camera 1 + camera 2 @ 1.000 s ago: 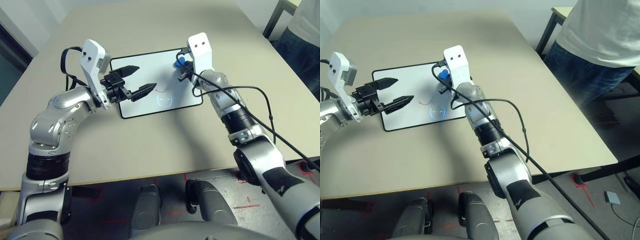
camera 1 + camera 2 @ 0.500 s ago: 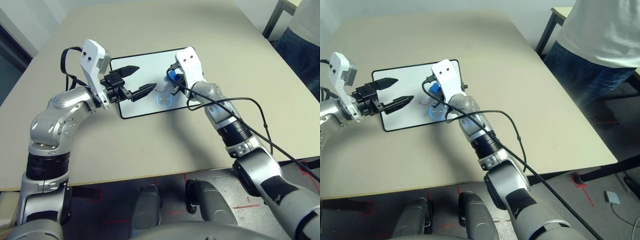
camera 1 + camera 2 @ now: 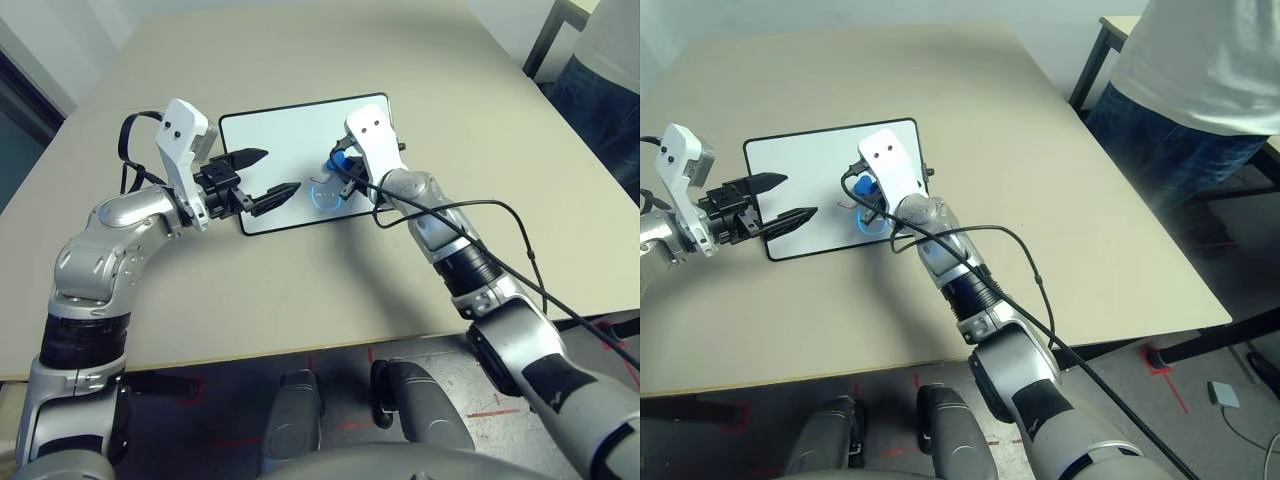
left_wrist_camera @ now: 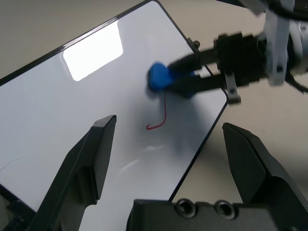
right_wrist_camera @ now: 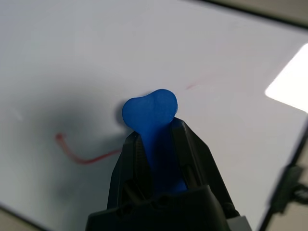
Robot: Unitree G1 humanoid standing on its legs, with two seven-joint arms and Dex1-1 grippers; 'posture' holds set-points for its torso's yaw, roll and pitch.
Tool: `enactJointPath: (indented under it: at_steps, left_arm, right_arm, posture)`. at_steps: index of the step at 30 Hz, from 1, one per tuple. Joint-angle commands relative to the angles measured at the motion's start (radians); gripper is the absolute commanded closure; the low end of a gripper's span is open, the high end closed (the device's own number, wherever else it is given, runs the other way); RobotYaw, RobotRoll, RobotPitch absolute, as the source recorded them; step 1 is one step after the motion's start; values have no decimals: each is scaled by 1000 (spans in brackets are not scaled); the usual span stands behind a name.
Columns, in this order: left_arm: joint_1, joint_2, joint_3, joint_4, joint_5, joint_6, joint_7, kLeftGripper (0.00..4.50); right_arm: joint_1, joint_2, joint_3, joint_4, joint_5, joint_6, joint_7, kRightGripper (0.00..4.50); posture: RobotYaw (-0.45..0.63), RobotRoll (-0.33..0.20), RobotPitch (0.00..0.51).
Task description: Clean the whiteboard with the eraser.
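Right wrist view: our right tool [image 5: 159, 139] pinches the blue eraser [image 5: 151, 111] against the whiteboard [image 3: 290, 130] beside a red mark [image 5: 84, 156]; our left tool [image 3: 270, 175], out of this view, hovers spread nearby.

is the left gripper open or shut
Open: the left gripper hovers over the whiteboard with its two fingers spread wide and nothing between them.

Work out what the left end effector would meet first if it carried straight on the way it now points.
Probably the whiteboard: the open left end effector points slightly down over it, toward the red mark. Beyond lies the blue eraser held by the right end effector. Depth is uncertain.
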Motion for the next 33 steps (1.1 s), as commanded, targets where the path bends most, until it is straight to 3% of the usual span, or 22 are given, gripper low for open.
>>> enactJointPath:
  at_steps: [1,11,33]
  left_arm:
    - [13,2,-1,2,12,-4,-2,0]
    - [27,-1,-3,-13,7,6,1,0]
    - [48,13,17,-35,-2,25,3,0]
  right_arm:
    - [-31,-13,-44,61,7,-14,-33,3695]
    - [-57,-17,-71,94,5,-36,-59,3695]
    - [193,44,146,-10,-42,24,81,3696]
  posture:
    - [129,0,128]
    - [128,0,137]
    - [146,0,152]
